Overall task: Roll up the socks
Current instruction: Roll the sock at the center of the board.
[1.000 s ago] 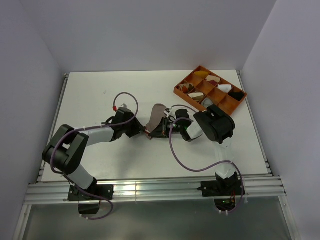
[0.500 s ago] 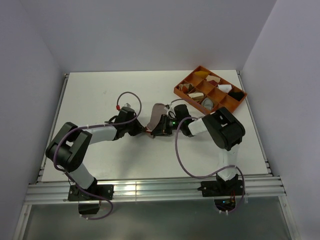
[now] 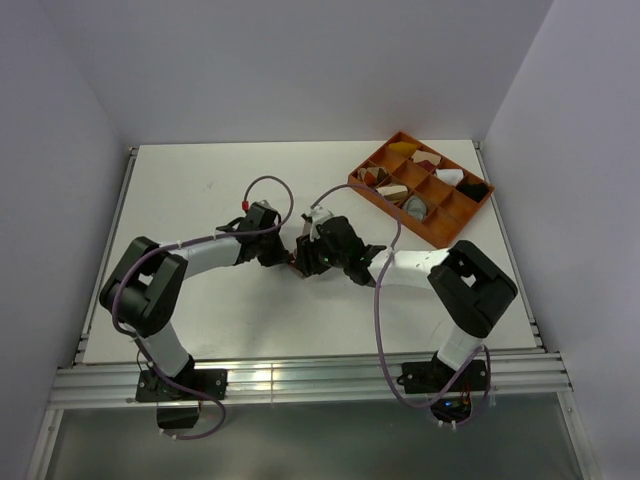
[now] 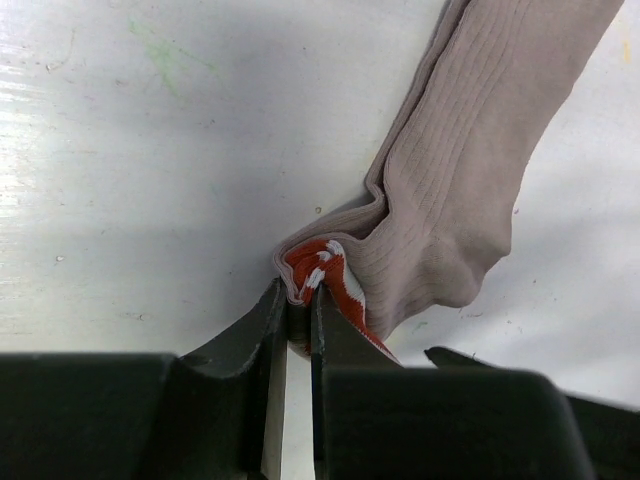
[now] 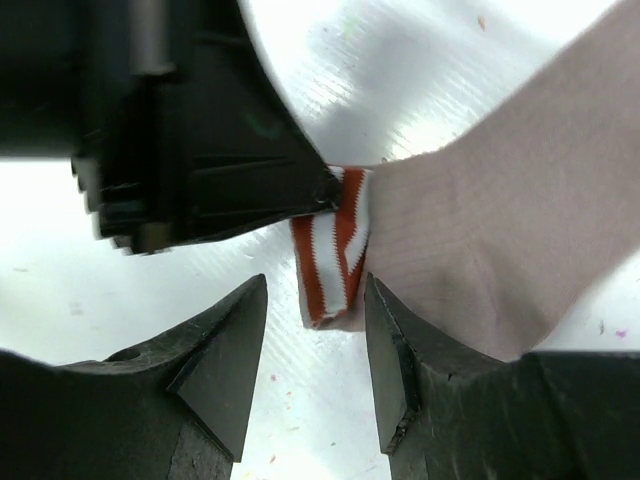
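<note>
A pinkish-tan sock lies flat on the white table, its red and white striped cuff bunched at the near end. My left gripper is shut on that cuff, pinching its edge between the fingertips. In the right wrist view the cuff hangs just ahead of my right gripper, which stands open with its jaws either side of it and not touching; the sock's body runs off to the right. From above, both grippers meet at mid-table, left and right, and the right arm hides most of the sock.
An orange divided tray with small cloth bundles sits at the back right. The left gripper's black body fills the upper left of the right wrist view, very close to the right fingers. Purple cables loop over both arms.
The left gripper closed on the sock's cuff. The right gripper opened and let the cuff go, while the right arm rose a little.
</note>
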